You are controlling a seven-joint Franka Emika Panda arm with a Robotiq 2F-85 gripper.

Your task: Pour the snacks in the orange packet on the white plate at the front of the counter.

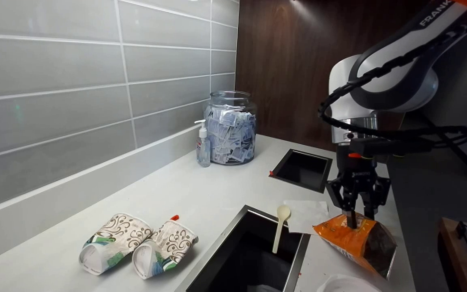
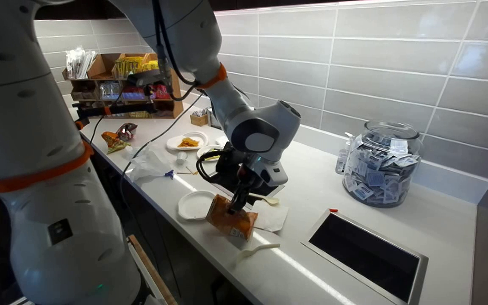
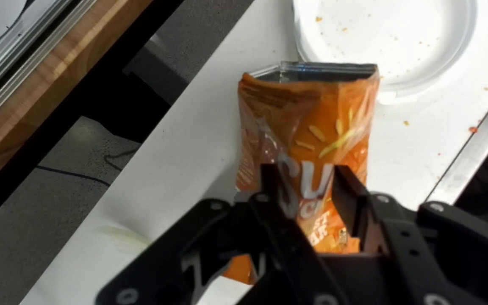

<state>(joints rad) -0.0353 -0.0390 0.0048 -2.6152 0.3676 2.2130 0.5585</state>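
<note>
The end effector [image 3: 305,180] points down at the packet [image 3: 311,131], its fingers [image 3: 347,190] standing partly apart, neither wide nor meeting. In the wrist view they sit over the packet's printed face, with orange foil showing between them and also beyond them on both sides. In an exterior view, one finger overlaps the foil and appears to touch it, while the tip of its partner, at the packet's upper edge, is hard to make out. Whether the foil is clamped between them, I cannot tell.

The packet is directly below the end effector, its mouth gaping toward the plate [image 3: 367,46]; the inside is too dark to read. The plate sits on the desk [image 3: 193,144], near the end effector and just past that mouth, with a few crumbs [image 3: 319,19] on it. Just beside the end effector lie a napkin [image 1: 308,215] and a spoon [image 1: 281,227], the spoon reaching over the rim of a cut-out [image 1: 297,263]. A jar [image 2: 381,165] stands well apart from the end effector.
</note>
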